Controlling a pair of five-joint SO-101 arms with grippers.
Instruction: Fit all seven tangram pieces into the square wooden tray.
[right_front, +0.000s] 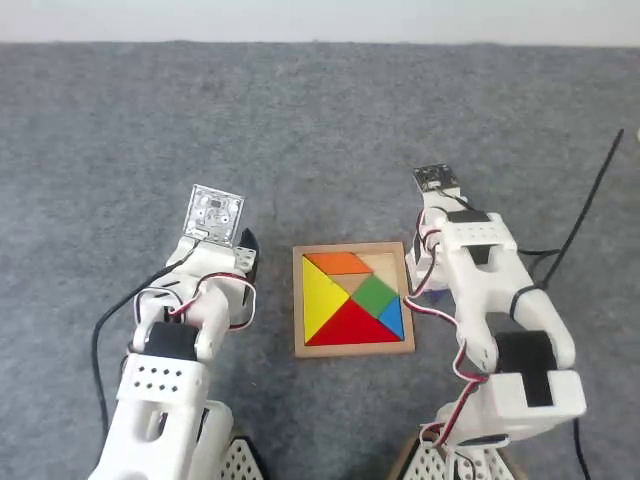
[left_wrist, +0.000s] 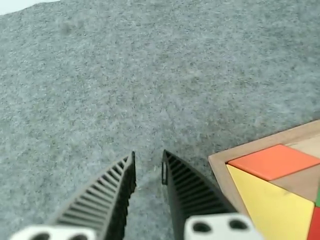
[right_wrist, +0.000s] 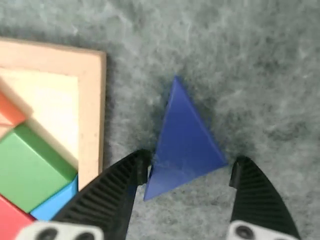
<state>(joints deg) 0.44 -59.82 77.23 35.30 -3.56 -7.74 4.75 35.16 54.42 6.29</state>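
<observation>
my right gripper (right_wrist: 190, 162) is spread either side of the dark blue triangle (right_wrist: 182, 140), on the carpet (right_wrist: 260, 60) just beside the tray (right_wrist: 92, 100). the tray holds red (right_front: 352, 325), yellow (right_front: 320, 295), green (right_front: 375, 293), light blue (right_front: 392, 318) and orange (right_front: 340, 263) pieces. left gripper (left_wrist: 148, 162): narrow gap, holding nothing.

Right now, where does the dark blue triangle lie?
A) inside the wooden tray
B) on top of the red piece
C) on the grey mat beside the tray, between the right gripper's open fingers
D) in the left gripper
C: in the right wrist view the dark blue triangle lies flat on the grey mat, outside the wooden tray, between the open fingers of the right gripper.
</observation>
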